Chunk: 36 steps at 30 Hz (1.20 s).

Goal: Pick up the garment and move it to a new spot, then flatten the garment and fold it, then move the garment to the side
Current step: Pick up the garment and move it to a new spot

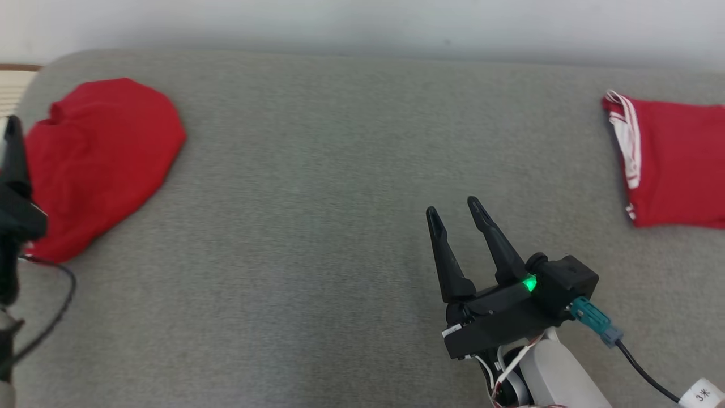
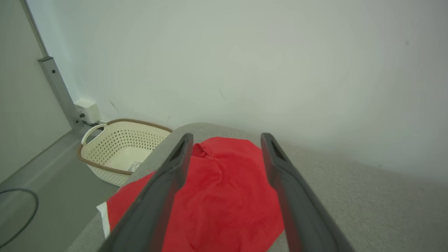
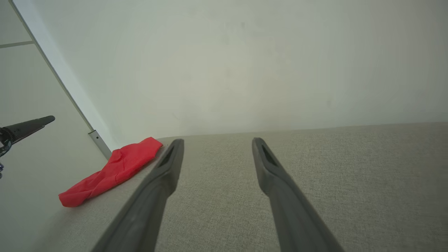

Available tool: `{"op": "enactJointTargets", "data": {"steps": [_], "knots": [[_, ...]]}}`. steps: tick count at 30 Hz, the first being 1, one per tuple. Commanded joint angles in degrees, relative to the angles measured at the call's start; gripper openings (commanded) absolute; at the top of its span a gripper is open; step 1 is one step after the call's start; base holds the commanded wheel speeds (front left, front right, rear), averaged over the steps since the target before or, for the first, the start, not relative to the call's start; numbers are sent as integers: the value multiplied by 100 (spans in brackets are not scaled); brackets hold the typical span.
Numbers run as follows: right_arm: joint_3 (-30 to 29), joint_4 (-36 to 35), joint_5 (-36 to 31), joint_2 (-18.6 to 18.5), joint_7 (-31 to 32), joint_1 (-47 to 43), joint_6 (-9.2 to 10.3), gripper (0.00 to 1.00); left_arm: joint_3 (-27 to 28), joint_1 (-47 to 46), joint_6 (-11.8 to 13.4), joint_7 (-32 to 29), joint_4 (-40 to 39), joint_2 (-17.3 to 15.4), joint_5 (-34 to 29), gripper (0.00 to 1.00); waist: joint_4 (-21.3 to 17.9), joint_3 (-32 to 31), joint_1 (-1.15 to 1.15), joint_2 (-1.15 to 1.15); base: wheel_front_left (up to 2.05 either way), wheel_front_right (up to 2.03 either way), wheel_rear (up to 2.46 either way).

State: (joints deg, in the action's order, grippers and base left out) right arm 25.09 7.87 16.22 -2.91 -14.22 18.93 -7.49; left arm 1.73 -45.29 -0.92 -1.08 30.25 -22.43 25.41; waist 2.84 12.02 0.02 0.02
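1. The padded surface (image 1: 317,187) is covered in a grey, coarse-woven fabric, flat on top, with a rounded far-left corner.
2. The crumpled red garment (image 1: 102,164) lies at the surface's left end as a soft, rounded heap of thin matte cloth. A small white patch shows at its near edge in the left wrist view.
3. The folded red garment (image 1: 674,164) lies flat at the surface's right end. It has straight edges, and white striped trim runs along its inner side.
4. The left gripper (image 2: 227,136) hangs over the surface's left end above the crumpled heap, its long, dark, tapered jaws spread wide and holding nothing.
5. The right gripper (image 1: 452,205) is above the bare middle-right of the surface, jaws likewise spread and empty.
6. Beyond the surface's left end, a cream perforated basket (image 2: 105,175) with a brown rope-like rim stands on the floor.
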Motion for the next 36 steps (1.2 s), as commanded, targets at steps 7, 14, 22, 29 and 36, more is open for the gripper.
{"op": "enactJointTargets", "data": {"steps": [7, 14, 22, 29, 36], "knots": [[122, 31, 94, 1, -93, 302, -1, 100, 27, -869, -68, -261, 998, -405, 15, 100, -930, 706, -2, -2, 0, 0, 0], [139, -92, 144, 4, -99, 426, -1, 100, -12, -1437, -91, -499, 1814, -663, 25, 100, -1272, 1044, -2, -2, 0, 0, 0], [200, -242, 136, 0, -100, 512, -1, 100, -126, -1857, -12, -947, 2697, -948, -58, 100, -1489, 1334, -2, -2, 0, 0, 0], [213, -234, 99, 1, -101, 508, -1, 100, -405, -1911, -48, -1310, 3184, -991, -256, 100, -1475, 1364, -2, -2, 0, 0, 0], [213, -189, 22, 3, -101, 566, -1, 100, -760, -2022, -57, -1775, 3494, -987, -476, 100, -1367, 1311, -2, -2, 0, 0, 0]]}}
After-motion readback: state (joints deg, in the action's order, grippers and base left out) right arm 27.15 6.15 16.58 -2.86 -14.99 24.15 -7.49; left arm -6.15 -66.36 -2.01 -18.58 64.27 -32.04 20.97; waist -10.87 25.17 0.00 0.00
